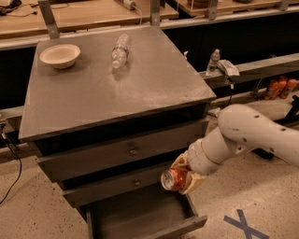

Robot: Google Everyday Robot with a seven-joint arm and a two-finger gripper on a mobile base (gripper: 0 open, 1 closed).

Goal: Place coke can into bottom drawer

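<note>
Speckled floor [37,212], blue tape cross [244,224] at right, wooden workbench [93,14] behind

No word, brand or no. can be read anywhere. The nearest thing to a sign is a blue tape X [243,224] on the floor, approx 5 o'clock in the view. The coke can [172,179], just below centre toward 5 o'clock, shows red w/ pale streaks but no legible lettering. It sits clamped in the gripper [180,178], above the right side of the open bottom drawer [140,219]. Clear bottle [120,50] at 11 o'clock and small bottle [213,61] at 2 o'clock: labels unreadable.
</note>
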